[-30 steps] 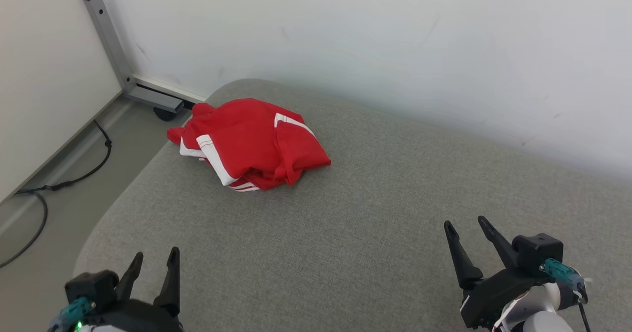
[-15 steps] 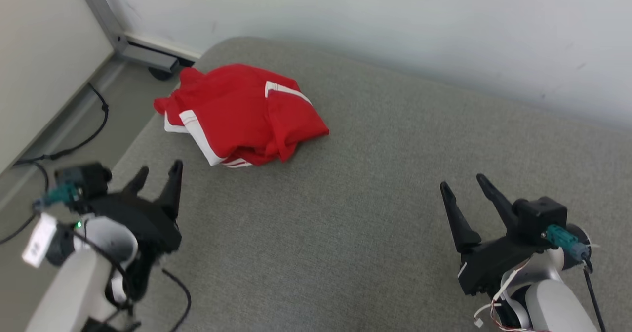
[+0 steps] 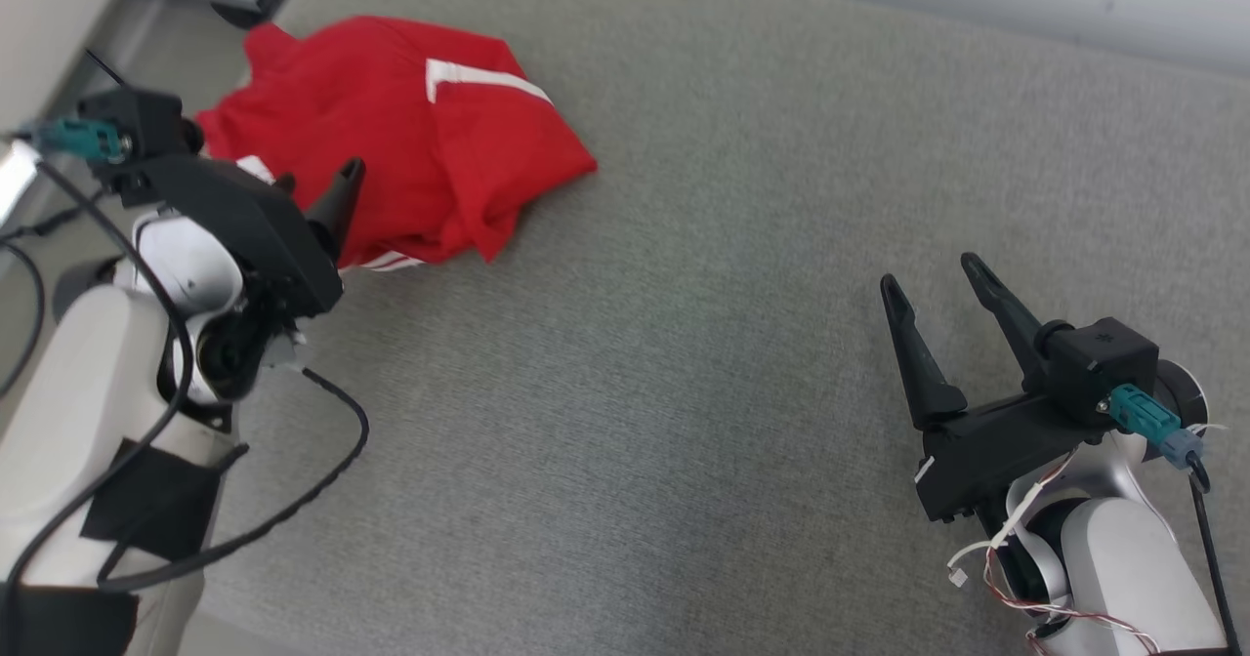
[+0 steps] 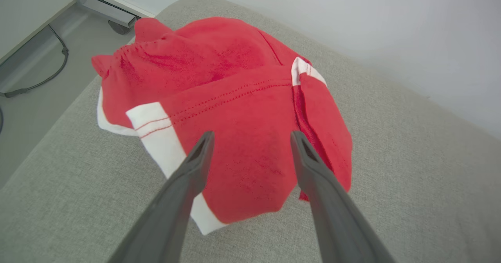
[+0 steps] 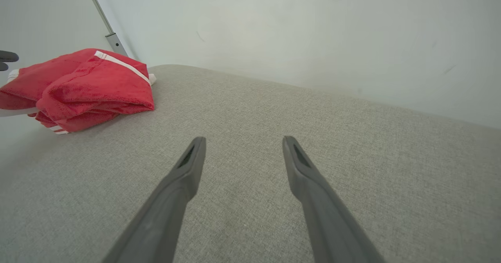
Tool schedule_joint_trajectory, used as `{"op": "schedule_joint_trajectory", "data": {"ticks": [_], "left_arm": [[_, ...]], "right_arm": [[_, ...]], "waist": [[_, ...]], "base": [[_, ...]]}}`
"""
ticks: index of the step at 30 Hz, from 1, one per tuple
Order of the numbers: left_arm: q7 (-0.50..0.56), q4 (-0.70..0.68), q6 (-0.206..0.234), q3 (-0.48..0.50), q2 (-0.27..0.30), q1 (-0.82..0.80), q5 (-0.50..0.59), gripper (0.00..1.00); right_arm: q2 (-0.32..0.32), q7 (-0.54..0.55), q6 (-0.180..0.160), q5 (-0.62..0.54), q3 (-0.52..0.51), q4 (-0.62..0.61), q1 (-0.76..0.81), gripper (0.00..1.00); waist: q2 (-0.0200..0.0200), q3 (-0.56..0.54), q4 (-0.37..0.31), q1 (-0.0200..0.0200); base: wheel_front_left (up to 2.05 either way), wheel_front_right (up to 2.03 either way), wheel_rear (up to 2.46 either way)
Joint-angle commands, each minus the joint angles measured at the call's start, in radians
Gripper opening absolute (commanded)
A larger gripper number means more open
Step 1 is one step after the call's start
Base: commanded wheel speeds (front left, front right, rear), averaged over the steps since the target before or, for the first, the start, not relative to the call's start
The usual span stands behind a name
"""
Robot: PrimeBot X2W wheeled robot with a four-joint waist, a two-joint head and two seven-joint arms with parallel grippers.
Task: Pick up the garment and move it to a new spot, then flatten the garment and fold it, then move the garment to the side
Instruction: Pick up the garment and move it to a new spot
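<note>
The left tool (image 3: pixel 317 173) sits at the upper left of the head view with its two dark fingers spread wide and nothing clamped between them. In the left wrist view this tool (image 4: pixel 251 134) points straight at the garment (image 4: pixel 235 83), both tips lying over the near red panel, one just beside a white band. I cannot tell whether the tips touch the cloth. A black cable (image 3: pixel 332 441) loops from the pale left forearm down over the desk (image 3: pixel 684 344).

The right tool (image 3: pixel 928 272) stands at the lower right of the head view, its fingers also wide apart and empty, well apart from the garment. In the right wrist view it (image 5: pixel 243 138) hangs above bare grey fabric.

The garment (image 3: pixel 410 139) is a crumpled red heap with white stripes, lying at the upper left of the head view near the desk's rounded corner. In the right wrist view it (image 5: pixel 90 83) sits at the left edge, bunched in thick folds. Behind the desk (image 5: pixel 274 106) rises a pale wall (image 5: pixel 274 28), with a grey metal post (image 5: pixel 113 42) beside the heap.
</note>
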Motion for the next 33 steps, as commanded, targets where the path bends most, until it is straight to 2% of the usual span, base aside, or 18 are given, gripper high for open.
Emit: {"op": "schedule_joint_trajectory", "data": {"ticks": [1,9,15,16,17,18,25,33], "left_arm": [[0.008,0.005,0.006,-0.003,0.008,-0.02,0.003,1.0],[0.065,0.04,0.042,-0.036,0.021,-0.07,0.043,1.0],[0.057,0.065,0.056,-0.054,0.03,-0.081,0.063,1.0],[0.057,0.07,0.055,-0.054,0.029,-0.082,0.061,0.95],[0.05,0.073,0.055,-0.054,0.031,-0.085,0.064,0.62],[0.043,0.076,0.055,-0.053,0.03,-0.087,0.065,0.0],[0.007,0.089,0.045,-0.056,0.028,-0.097,0.068,0.0],[-0.048,0.055,0.055,-0.051,0.041,-0.115,0.081,0.0]], "right_arm": [[-0.005,0.004,0.0,-0.002,0.0,-0.006,-0.013,1.0],[-0.005,-0.001,0.0,0.015,0.017,-0.014,-0.034,1.0],[-0.005,-0.01,0.0,0.025,0.019,-0.002,-0.042,1.0],[-0.005,-0.011,0.0,0.026,0.02,0.001,-0.042,1.0],[-0.005,-0.011,0.0,0.028,0.021,0.003,-0.043,1.0],[-0.005,-0.013,0.0,0.032,0.022,0.007,-0.044,1.0],[-0.005,-0.022,0.0,0.044,0.022,0.028,-0.039,1.0],[-0.005,-0.04,0.0,0.076,0.038,0.073,-0.025,1.0]], "waist": [[-0.0002,0.066,-0.032,-0.0003],[-0.0002,0.118,-0.057,-0.0003],[-0.0002,0.127,-0.067,-0.0003],[-0.0002,0.127,-0.069,-0.0003],[-0.0002,0.127,-0.07,-0.0003],[-0.0002,0.126,-0.071,-0.0003],[-0.0002,0.102,-0.069,-0.0003],[-0.0002,0.027,-0.069,-0.0003]], "base": [[0.0,0.0,0.0],[0.0,0.0,0.0],[0.0,0.0,0.0],[0.0,0.0,0.0],[0.0,0.0,0.0],[0.0,0.0,0.0],[0.0,0.0,0.0],[0.0,0.0,0.0]]}}
